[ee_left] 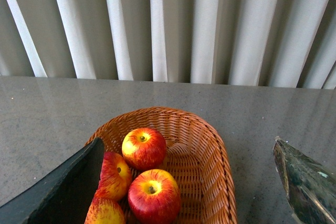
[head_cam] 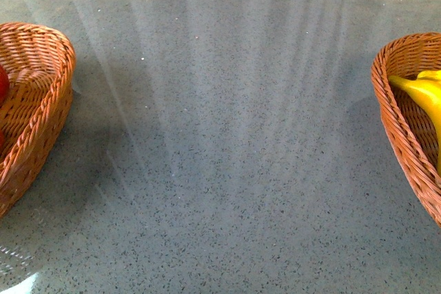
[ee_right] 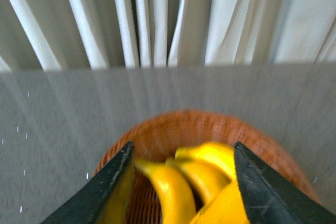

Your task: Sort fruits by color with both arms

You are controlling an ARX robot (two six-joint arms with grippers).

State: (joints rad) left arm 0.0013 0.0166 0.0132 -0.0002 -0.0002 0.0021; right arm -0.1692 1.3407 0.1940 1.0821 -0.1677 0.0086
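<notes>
Apples (ee_left: 144, 174) fill the left wicker basket (ee_left: 207, 145), four of them, red with yellow streaks, packed touching one another. The left gripper (ee_left: 189, 182) hangs over that basket with its jaws spread wide: one dark finger (ee_left: 63, 190) covers part of the apples on its side, the other finger (ee_left: 307, 184) stands well apart, outside the basket rim, and nothing is held between them. Most of the apples lie between the two fingers, nearer the first one.

On the grey speckled table (head_cam: 220, 156), seen from the front, this basket (head_cam: 41, 101) sits at the left edge and a second wicker basket (head_cam: 403, 122) at the right edge, well apart.

Bananas (ee_right: 184, 184), glossy yellow, lie in the right basket (ee_right: 184, 127). The right gripper (ee_right: 181, 187) is over them, jaws spread, with the bananas in the gap between its fingers (ee_right: 105, 192); the blurred wrist view does not show whether the fingers touch them.
</notes>
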